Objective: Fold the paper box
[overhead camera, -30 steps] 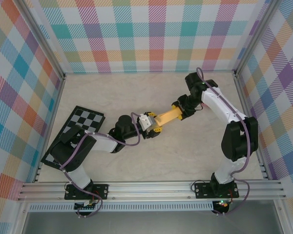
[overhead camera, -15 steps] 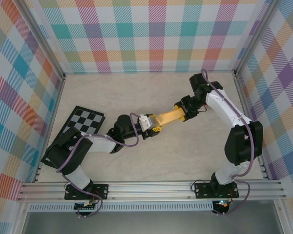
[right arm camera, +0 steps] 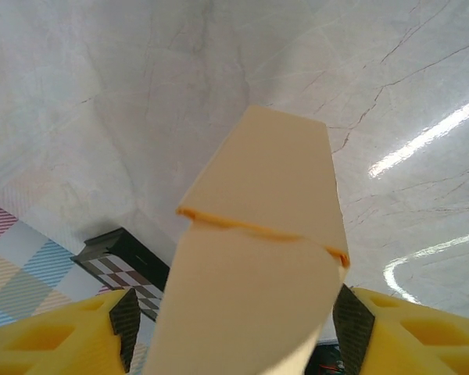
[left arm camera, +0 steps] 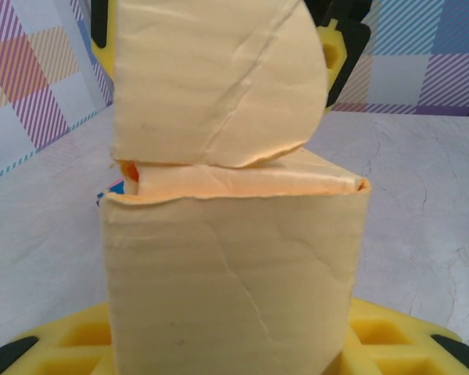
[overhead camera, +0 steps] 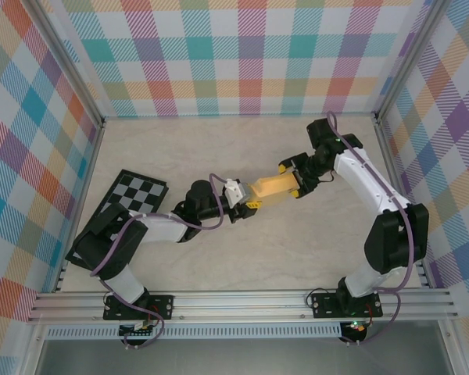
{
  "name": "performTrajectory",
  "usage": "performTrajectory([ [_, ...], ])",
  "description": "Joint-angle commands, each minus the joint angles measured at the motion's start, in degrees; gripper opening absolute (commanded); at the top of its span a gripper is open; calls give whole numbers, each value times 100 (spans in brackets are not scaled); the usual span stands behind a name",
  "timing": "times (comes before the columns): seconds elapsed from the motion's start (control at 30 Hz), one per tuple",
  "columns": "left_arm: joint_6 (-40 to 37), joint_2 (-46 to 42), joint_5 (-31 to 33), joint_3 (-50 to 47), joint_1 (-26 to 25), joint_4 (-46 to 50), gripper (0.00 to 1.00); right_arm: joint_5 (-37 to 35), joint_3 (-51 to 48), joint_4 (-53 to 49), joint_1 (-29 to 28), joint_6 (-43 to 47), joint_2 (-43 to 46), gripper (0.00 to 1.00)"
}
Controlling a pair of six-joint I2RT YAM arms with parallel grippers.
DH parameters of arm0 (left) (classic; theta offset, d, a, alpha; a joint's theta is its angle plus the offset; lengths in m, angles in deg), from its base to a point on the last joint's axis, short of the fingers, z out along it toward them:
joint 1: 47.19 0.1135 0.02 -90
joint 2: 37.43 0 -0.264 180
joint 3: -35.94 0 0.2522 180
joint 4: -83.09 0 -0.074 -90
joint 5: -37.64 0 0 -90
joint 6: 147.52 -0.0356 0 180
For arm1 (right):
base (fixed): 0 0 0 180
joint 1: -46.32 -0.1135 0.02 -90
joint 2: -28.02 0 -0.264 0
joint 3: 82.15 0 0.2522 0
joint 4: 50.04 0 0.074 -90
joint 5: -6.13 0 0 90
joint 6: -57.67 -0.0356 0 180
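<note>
The paper box (overhead camera: pixel 273 187), yellow-orange card, hangs well above the table's middle between the two grippers. My left gripper (overhead camera: pixel 249 198) is shut on its left end; in the left wrist view the box (left arm camera: pixel 234 266) sits between the yellow fingers (left arm camera: pixel 406 336) and a rounded flap (left arm camera: pixel 211 78) rises beyond the crease. My right gripper (overhead camera: pixel 290 179) straddles the right end, open. In the right wrist view the box (right arm camera: pixel 250 297) runs between the black pads (right arm camera: pixel 127 320) with a gap on the left side, and its far flap (right arm camera: pixel 273 172) bends away at an orange crease.
A black-and-white checkered board (overhead camera: pixel 129 205) lies tilted at the table's left, also visible beyond the box in the right wrist view. Metal rails and plaid walls (overhead camera: pixel 242 55) close in the pale table (overhead camera: pixel 219 148).
The right gripper's jaws have spread apart around the box's right end and the arm has shifted slightly right. The left jaws have closed in on the left end.
</note>
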Motion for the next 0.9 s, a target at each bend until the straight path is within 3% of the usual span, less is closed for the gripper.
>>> performTrajectory([
  [0.0, 328, 136, 19, 222, 24, -30, 42, -99, 55, -334, 36, 400, 344, 70],
  [0.17, 753, 240, -65, 309, 167, -269, 42, -761, 358, -905, 45, 1629, 792, 70],
  [0.3, 700, 214, -271, 414, 202, -123, 42, -801, 819, -931, 50, 3517, 880, 69],
  [0.4, 728, 150, -615, 537, 228, 33, 43, -248, 1013, -355, -11, 5533, 956, 59],
  [0.43, 733, 111, -774, 602, 228, 178, 43, -297, 1109, -304, -118, 6621, 1012, 58],
  [0.53, 719, 6, -1219, 751, 247, 518, 43, -340, 953, -275, -384, 9835, 1363, 60],
  [0.63, 671, -75, -1640, 884, 294, 843, 43, 20, 351, 65, -385, 12273, 1912, 63],
  [0.73, 579, -130, -1752, 937, 329, 997, 43, 116, 198, -24, -382, 13700, 1956, 65],
  [0.87, 534, -188, -1855, 999, 334, 1080, 43, 602, -31, 243, -384, 14589, 1984, 70],
])
